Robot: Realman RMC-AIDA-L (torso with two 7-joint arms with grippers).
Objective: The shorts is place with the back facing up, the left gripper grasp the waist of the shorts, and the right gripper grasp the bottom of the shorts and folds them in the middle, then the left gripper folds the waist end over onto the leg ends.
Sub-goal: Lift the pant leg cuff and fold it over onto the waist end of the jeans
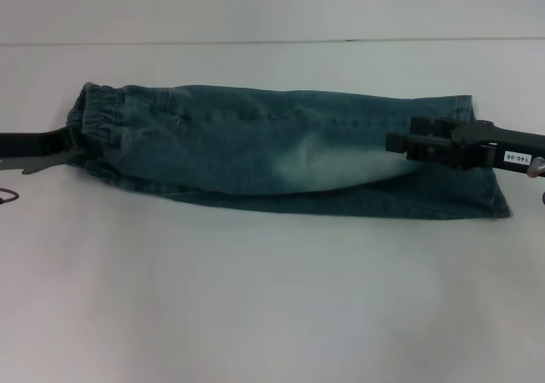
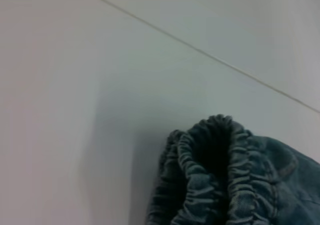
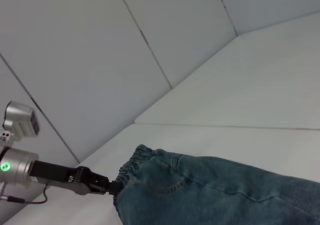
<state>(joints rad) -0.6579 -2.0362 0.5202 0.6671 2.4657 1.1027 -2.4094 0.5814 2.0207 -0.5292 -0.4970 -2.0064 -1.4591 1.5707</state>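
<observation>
Shorts (image 1: 281, 149) already halved lengthwise; waist (image 1: 95, 111) is pinched by left tool (image 1: 66, 145), right tool (image 1: 400, 142) is open and empty; waist-over-legs fold is judged next.

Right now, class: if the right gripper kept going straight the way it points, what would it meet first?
The right gripper points along the shorts toward the waistband; it would probably meet denim first, though its height is unclear.
</observation>
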